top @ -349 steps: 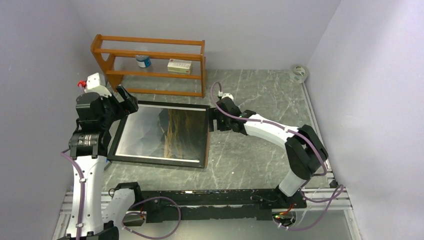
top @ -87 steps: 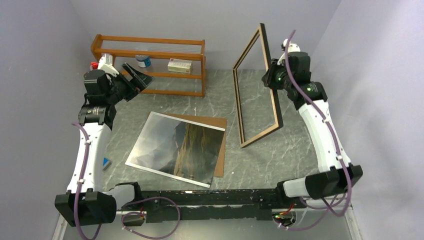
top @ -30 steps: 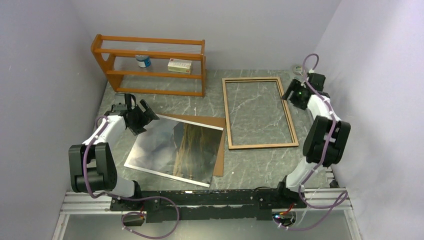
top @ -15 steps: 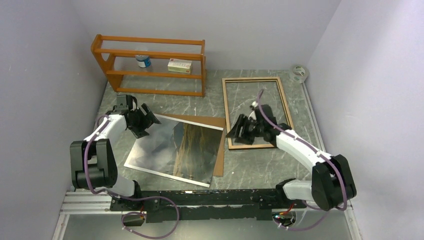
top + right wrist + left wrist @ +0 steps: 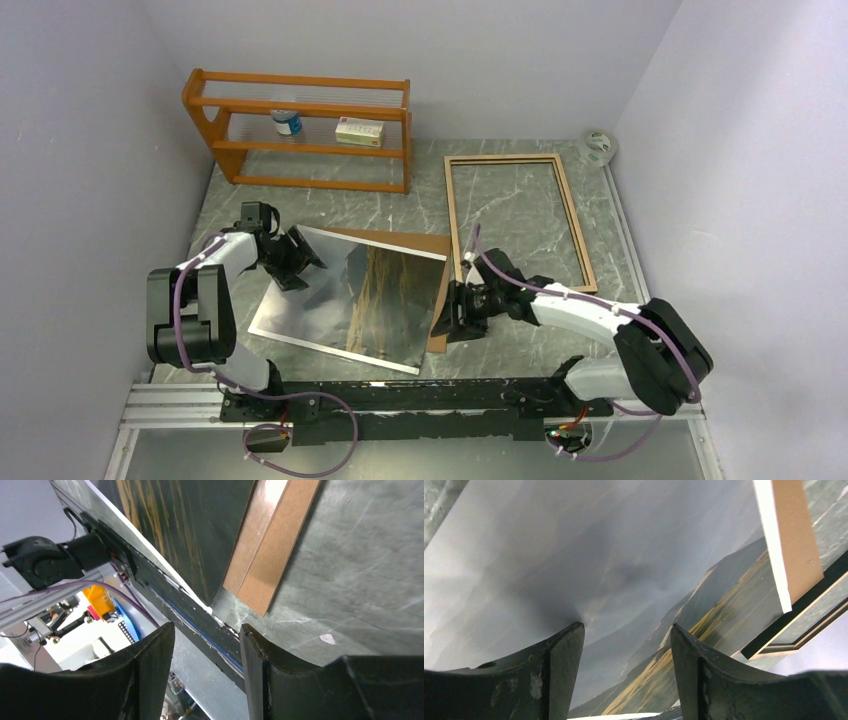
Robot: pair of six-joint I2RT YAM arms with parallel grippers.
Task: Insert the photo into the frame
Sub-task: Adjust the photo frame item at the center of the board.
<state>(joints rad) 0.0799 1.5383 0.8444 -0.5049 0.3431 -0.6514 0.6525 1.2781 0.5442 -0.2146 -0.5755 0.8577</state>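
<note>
Compared with the previous view, my right fingers [image 5: 450, 318] are now sitting clear of the frame [image 5: 505, 158] and beside the near right corner of the photo [image 5: 340, 290]. My left fingers [image 5: 296, 262] are now sitting further in over the photo's far left corner.

Both of my 2 arms are lying low over the table [image 5: 420, 205].

1. Left fingers: standing apart over the grey mountain area of the print and gripping nothing. I cannot tell whether the tips are touching it.
2. Right fingers: standing apart and pointing at the corner where the photo is overlapping the brown backing board [image 5: 420, 244]. Nothing is sitting between them.

The photo is lying face up on the backing board, skewed, on the left half of the table. The frame is lying flat, wood-coloured reverse up, to the right of the photo and apart from it.
</note>
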